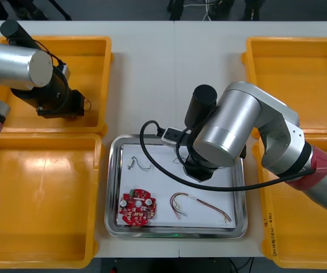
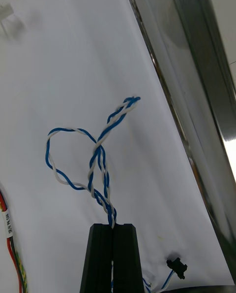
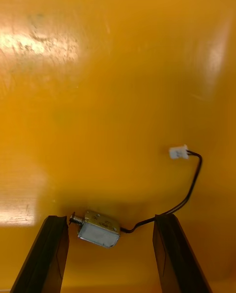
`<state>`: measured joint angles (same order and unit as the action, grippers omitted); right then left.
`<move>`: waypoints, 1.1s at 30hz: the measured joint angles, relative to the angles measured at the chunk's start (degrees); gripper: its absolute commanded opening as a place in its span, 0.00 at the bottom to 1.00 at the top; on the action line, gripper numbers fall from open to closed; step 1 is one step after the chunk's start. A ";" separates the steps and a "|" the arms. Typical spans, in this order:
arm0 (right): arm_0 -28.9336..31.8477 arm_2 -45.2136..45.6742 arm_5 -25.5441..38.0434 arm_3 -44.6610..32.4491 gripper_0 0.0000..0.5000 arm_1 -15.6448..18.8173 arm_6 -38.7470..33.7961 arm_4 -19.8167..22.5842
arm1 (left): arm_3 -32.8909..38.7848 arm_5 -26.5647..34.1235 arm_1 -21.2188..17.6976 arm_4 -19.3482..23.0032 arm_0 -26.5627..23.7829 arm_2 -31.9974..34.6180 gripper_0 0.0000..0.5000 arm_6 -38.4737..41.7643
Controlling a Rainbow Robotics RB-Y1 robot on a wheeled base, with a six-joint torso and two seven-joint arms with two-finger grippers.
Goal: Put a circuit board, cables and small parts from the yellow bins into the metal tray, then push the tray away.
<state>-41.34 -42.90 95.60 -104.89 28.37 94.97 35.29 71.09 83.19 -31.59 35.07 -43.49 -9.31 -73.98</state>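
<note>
- The right pincer (image 2: 112, 228) is over the white inside of the metal tray (image 1: 113, 187), toward the tray's far right part. Its fingers are pressed together on the twisted blue and white cable (image 2: 98, 160).
- From the fingertips the blue and white cable rises in a loop, and its free end points toward the tray's shiny rim. Whether it touches the white floor cannot be told.
- A round red circuit board (image 1: 137, 207) lies in the tray's near left corner.
- A red and yellow cable (image 1: 200, 205) lies in the tray's near right part, apart from the board.
- A small pale piece with a thin wire (image 1: 137, 165) lies in the tray's far left part.
- The left pincer (image 3: 111, 219) is down in the yellow bin (image 1: 95, 51) just beyond the tray's far left corner. Its fingers stand wide apart and grip nothing.
- Between them, on the bin floor, lies a small metal part (image 3: 98, 228). Its black cable (image 3: 191, 184) runs past one finger to a white plug (image 3: 178, 152).
- The tray stands on the table (image 1: 174, 74).
</note>
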 measured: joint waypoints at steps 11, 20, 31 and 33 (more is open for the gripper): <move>0.97 -0.66 -0.33 0.33 0.86 0.00 0.00 -0.89 | 0.00 -1.04 -0.01 0.45 0.77 -0.48 1.00 -0.02; 1.42 -0.70 -0.32 0.34 1.00 0.00 -0.22 -1.39 | 0.00 -1.74 -0.01 0.49 0.86 -0.48 0.73 -0.06; 1.48 -0.62 0.37 0.17 1.00 0.00 -1.88 -2.17 | 0.02 -3.11 -0.28 0.52 1.38 -0.48 0.00 -0.10; 1.47 -0.37 1.67 -0.32 1.00 0.00 -1.92 -2.17 | 0.02 -3.14 -0.28 0.52 1.39 -0.48 0.00 -0.10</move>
<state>-39.86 -43.27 97.27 -105.21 28.37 93.05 33.12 71.11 80.05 -31.87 35.60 -42.10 -9.79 -74.08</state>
